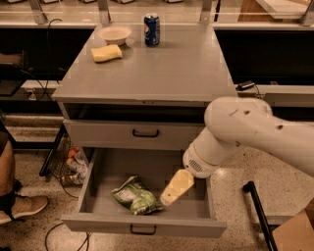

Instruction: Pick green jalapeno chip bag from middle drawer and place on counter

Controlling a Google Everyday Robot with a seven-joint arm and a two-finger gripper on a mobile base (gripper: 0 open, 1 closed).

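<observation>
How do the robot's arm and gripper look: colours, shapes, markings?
The arm is a bulky, rounded white shell with a few small dark marks; its round joint has a dotted grille. The gripper, over the open middle drawer beside the green jalapeno chip bag, is pale yellow and tapered.

Pretty sure this is a robotics lab or test space, not anyone's home: plain grey metal cabinet [113, 135] with a matte counter [186, 68], speckled floor [235, 171], loose cables [49, 234] on the ground, metal posts [103, 10] behind, someone's shoe [27, 206] at the edge, and a chunky white robot arm [245, 127] with its claw [169, 196] hanging in the open middle drawer [147, 223]
</observation>
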